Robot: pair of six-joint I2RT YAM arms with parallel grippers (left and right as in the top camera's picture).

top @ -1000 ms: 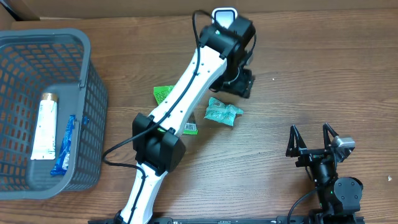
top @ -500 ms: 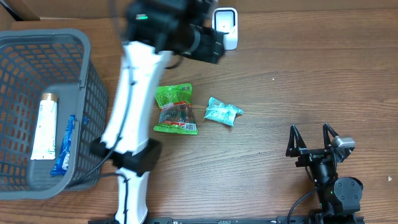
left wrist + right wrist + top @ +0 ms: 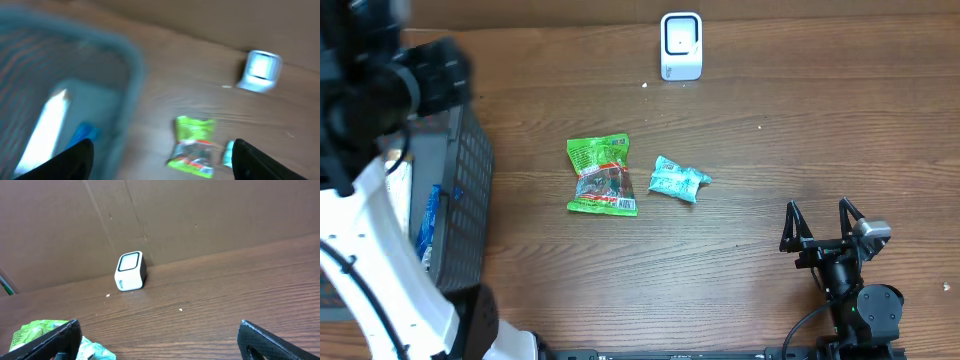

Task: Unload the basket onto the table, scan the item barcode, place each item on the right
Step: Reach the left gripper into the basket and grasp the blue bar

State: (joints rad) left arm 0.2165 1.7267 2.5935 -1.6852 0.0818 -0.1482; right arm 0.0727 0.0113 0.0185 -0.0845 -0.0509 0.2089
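The white barcode scanner (image 3: 681,45) stands at the table's back edge, also in the left wrist view (image 3: 260,71) and the right wrist view (image 3: 130,271). A green snack packet (image 3: 602,176) (image 3: 194,146) and a small teal packet (image 3: 678,180) lie side by side mid-table. My left gripper (image 3: 440,75), blurred by motion, hangs high over the basket's back right corner; its jaws (image 3: 162,160) are open and hold nothing. At the front right my right gripper (image 3: 817,212) (image 3: 159,335) stands open and empty, facing the scanner.
A grey mesh basket (image 3: 470,160) (image 3: 132,70) fills the left side, holding a white tube (image 3: 47,127) and a blue packet (image 3: 430,215). My left arm's white links cover much of it from above. A cardboard wall runs behind the scanner.
My left arm has swung from beside the scanner at the back across to the far left over the basket, uncovering the green packet. The packets and right arm have not moved.
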